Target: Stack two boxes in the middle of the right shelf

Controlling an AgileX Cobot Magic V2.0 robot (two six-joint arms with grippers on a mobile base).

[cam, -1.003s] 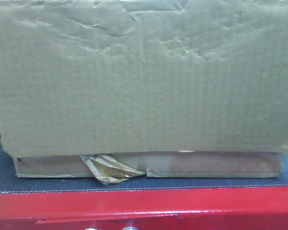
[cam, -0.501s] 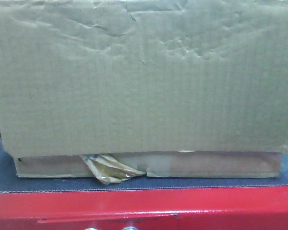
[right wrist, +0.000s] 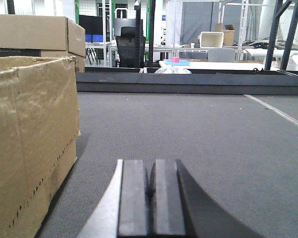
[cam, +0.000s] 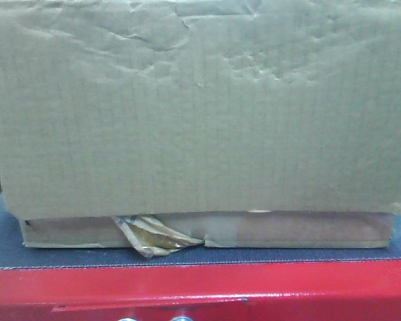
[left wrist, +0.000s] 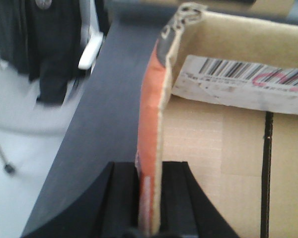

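A large cardboard box [cam: 200, 114] fills the front view, resting on the grey-matted shelf [cam: 200, 257] with a red front edge. In the left wrist view my left gripper [left wrist: 150, 198] is shut on the box's upright side flap [left wrist: 153, 124], orange on its outer face; the open box inside [left wrist: 228, 148] has a barcode label. In the right wrist view my right gripper [right wrist: 151, 198] is shut and empty, low over the grey mat, with the box's wall [right wrist: 32, 139] to its left. A second cardboard box [right wrist: 37, 34] stands behind it.
Torn tape [cam: 150, 237] hangs at the box's bottom front edge. A dark rail [right wrist: 188, 82] bounds the mat's far side. An office chair [right wrist: 128, 47], tables and racks stand beyond. The shelf's left edge [left wrist: 64, 144] drops to the floor.
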